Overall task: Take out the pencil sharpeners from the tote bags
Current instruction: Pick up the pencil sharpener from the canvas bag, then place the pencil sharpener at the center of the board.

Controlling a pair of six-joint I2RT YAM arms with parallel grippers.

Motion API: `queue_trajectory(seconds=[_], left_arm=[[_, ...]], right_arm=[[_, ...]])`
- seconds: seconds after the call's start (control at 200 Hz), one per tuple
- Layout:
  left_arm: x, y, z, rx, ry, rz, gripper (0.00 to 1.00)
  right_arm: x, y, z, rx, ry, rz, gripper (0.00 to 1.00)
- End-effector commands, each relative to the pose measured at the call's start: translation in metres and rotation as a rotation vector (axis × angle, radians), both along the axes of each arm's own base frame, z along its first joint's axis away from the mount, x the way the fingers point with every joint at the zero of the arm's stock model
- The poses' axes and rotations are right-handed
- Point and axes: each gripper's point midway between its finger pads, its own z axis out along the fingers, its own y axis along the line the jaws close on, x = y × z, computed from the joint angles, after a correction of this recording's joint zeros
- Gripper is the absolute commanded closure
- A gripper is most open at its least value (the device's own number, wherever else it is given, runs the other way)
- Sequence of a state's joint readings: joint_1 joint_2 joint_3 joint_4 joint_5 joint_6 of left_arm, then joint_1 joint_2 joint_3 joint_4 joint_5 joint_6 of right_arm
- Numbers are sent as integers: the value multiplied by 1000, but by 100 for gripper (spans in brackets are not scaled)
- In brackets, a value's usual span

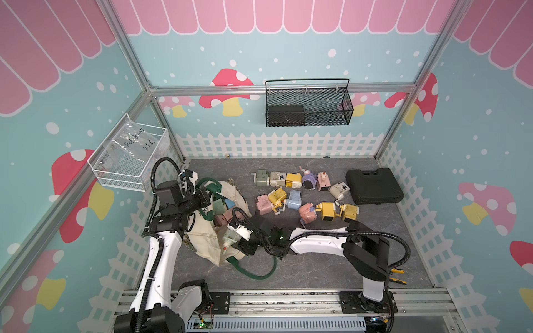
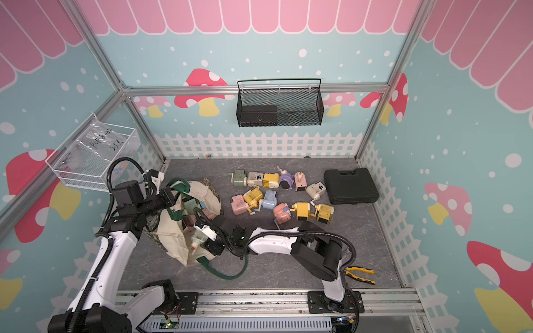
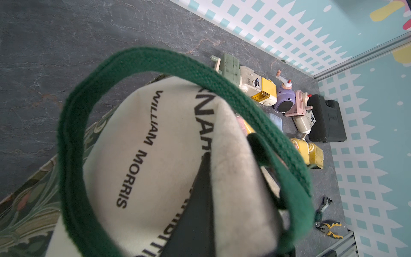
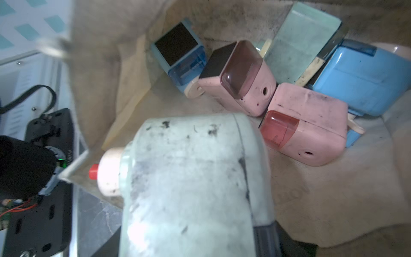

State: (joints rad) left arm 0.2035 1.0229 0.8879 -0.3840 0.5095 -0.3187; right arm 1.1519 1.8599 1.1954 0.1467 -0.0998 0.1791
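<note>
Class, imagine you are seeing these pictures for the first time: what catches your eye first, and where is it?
A jumble of pastel pencil sharpeners lies spread across the middle of the grey table, beside a black case at its right. At the left, the cream tote bag gapes open, with the right gripper holding a pale sharpener at its mouth.

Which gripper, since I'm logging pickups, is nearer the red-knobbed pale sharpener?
Right. The right gripper holds the pale sharpener over the tote bag; the left gripper pinches the bag's rim.

Bright, even light, soft shadows; wrist close-ups blurred, perhaps by motion.
</note>
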Motion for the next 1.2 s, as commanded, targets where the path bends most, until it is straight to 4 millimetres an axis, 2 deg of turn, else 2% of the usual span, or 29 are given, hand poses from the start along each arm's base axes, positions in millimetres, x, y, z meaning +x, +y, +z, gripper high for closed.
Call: queue_trajectory(seconds=[0.0, 0.185, 0.295, 0.37, 0.435, 0.655, 0.881, 1.071, 1.196], left_arm=[[2, 7, 20, 26, -68, 29, 100], [-2, 25, 15, 93, -36, 113, 100], [-4, 45, 11, 129, -5, 193, 100], [-6, 54, 10, 139, 1, 230, 100], [-8, 58, 11, 146, 1, 245, 100], [-13, 63, 13, 172, -6, 270, 100], [-12, 59, 16, 160, -14, 250, 100], [-11, 55, 18, 147, -30, 235, 100], [-12, 56, 19, 148, -32, 239, 100]], right_arm=[[-7, 2, 42, 107, -54, 63, 42], [-6, -18, 79, 164, -91, 27, 42], [1, -35, 101, 211, -78, -11, 42], [11, -52, 108, 218, -95, -57, 42], [21, -66, 104, 205, -98, -101, 42], [65, -122, 75, 159, -31, -291, 43], [92, -161, 11, 26, 31, -448, 44], [95, -163, -38, -57, 69, -462, 45], [96, -157, -59, -73, 103, -453, 45]])
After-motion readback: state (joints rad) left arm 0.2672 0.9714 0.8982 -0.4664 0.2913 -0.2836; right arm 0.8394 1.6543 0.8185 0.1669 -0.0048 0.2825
